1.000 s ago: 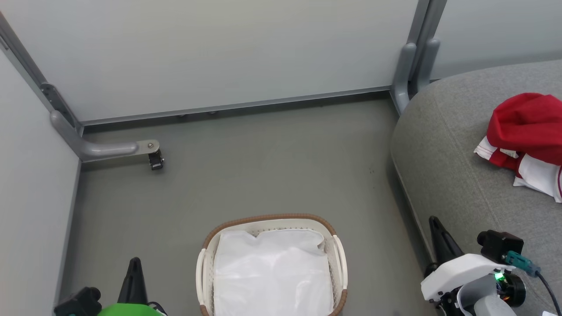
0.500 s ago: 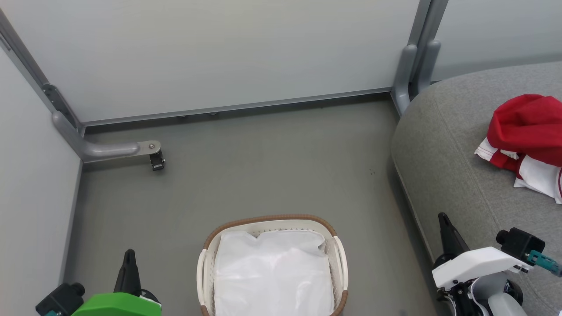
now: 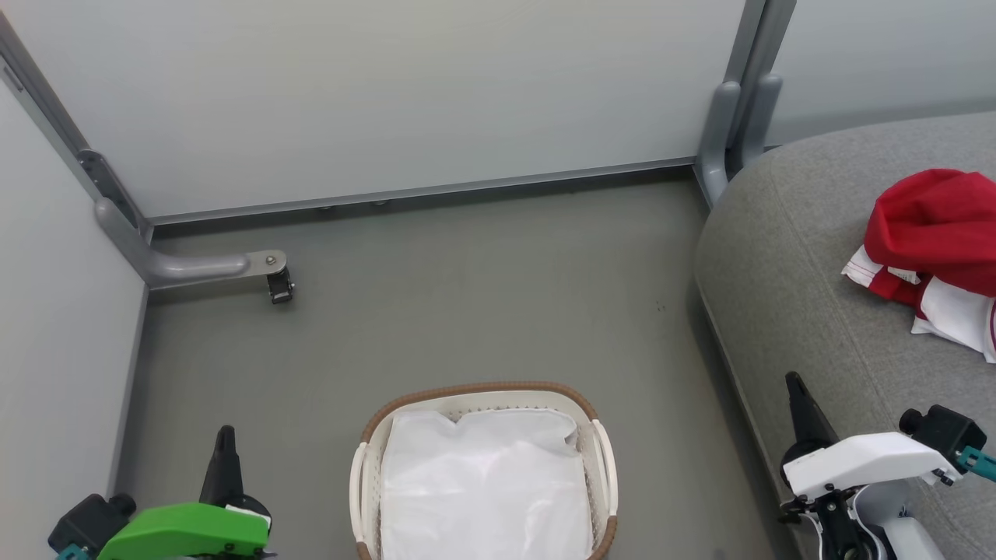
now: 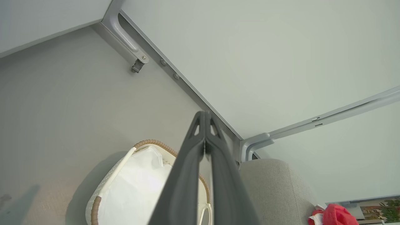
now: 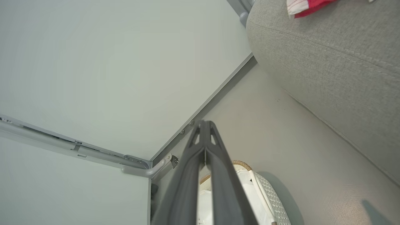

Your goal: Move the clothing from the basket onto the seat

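grey floor point(image 3: 467, 295) | wall bracket point(image 3: 210, 267) far-left | basket point(image 3: 475, 387) left of seat point(image 3: 778, 257)

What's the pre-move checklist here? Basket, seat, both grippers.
1. Oval white perforated plastic basket with brown woven rim: no red fabric visible on its white cloth liner: ok.
2. Red-and-white fabric clothing lying on the large rounded grey upholstered seat: ok.
3. Both garments in that pile: cannot tell, the picture edge cuts it.
4. Left gripper shut, empty: ok.
5. Right gripper shut, empty: ok.
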Controlling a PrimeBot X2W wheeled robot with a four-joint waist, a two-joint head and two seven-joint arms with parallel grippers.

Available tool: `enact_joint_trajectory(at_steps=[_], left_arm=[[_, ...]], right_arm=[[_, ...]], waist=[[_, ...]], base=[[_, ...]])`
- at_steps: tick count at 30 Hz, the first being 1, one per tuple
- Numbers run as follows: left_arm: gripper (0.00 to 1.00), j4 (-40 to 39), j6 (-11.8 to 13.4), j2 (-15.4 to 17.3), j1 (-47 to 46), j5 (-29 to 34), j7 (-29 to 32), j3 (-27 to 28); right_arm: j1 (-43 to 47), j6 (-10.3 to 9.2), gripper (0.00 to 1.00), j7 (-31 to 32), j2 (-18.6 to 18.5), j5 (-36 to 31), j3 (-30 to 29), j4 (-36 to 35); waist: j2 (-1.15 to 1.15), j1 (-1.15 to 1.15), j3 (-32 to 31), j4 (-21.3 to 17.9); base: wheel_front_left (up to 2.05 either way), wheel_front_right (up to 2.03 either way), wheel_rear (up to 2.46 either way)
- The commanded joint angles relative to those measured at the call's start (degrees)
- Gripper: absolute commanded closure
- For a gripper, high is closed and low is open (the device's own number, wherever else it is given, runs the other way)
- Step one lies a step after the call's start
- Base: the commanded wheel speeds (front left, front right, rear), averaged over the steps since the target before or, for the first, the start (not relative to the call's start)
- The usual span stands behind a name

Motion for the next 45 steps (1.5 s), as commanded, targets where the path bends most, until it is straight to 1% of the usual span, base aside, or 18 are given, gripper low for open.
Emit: enact_joint_trajectory(at_steps=[1,29,45], left_arm=[[1.00,-0.8,-0.3,0.3,-1.6,-1.7,0.5,0.5],[1.00,-1.9,-1.2,0.4,-3.8,-17.9,5.0,2.2],[1.00,-2.3,-1.7,0.4,-4.7,-25.2,7.0,3.0]], right_arm=[[-0.2,-0.02,1.00,0.4,-0.3,1.9,-0.4,-1.0],[0.1,-0.03,1.00,5.0,-0.3,19.4,-2.7,-3.2],[0.2,-0.03,1.00,7.0,-0.3,27.4,-3.7,-4.2]], waist=[[0.00,0.00,0.0,0.0],[0.00,0.00,-0.4,0.3],[0.00,0.00,-0.7,0.5]], base=[[0.00,0.00,0.00],[0.00,0.00,0.00],[0.00,0.00,0.00]])
